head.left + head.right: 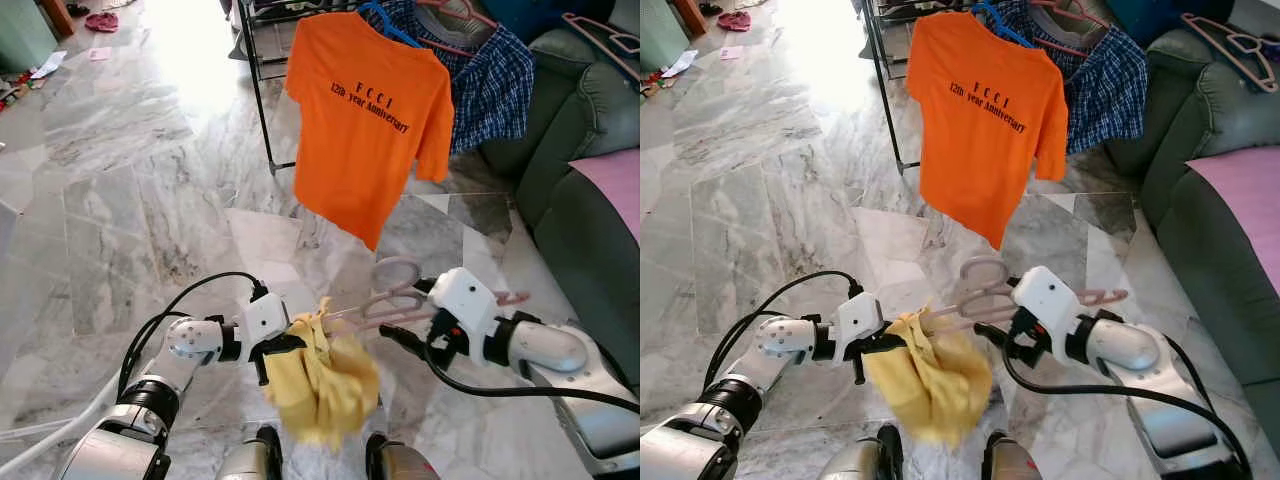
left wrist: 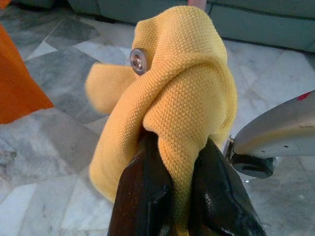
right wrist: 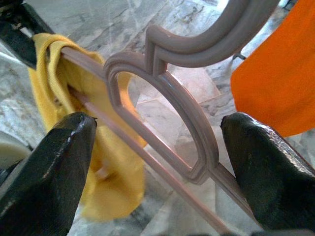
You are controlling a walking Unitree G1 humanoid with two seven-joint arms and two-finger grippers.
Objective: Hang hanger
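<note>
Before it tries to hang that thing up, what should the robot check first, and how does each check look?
1. Left gripper holding the yellow shirt: ok, fingers pinch the cloth.
2. Right gripper gripping the hanger: not ok, fingers stand apart on either side of it.
3. Shirt fully on the hanger: not ok, it is bunched at one end of the hanger.
4. Rack within reach: cannot tell, it stands ahead beyond the orange shirt.
5. Free spot on the rail: cannot tell, the orange shirt and a checked shirt hang there and the rail is cut off.
</note>
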